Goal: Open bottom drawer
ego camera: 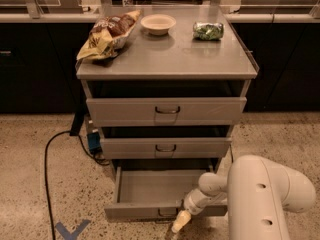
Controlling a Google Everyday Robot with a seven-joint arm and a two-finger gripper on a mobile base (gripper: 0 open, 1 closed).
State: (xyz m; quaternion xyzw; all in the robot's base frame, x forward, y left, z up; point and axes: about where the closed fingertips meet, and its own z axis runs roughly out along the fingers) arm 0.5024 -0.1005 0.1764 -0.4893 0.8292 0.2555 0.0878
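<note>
The bottom drawer (142, 210) is the lowest of three grey drawers and stands pulled out, its shallow grey tray (150, 185) showing bare inside. Its small dark loop handle (166, 212) sits at the centre of the narrow front. My gripper (180, 222), cream-tipped, is right at the front's lower edge, just right of the handle, reaching in from the right. My white arm (260, 199) fills the lower right corner and hides the drawer's right end. The middle drawer (165, 147) and top drawer (166, 110) are pushed in.
On the cabinet top (170, 59) lie a chip bag (107, 34), a small bowl (158, 23) and a green packet (208, 31). A black cable (50, 154) runs over the speckled floor at left. Blue tape (69, 231) marks the floor. Dark counters stand behind.
</note>
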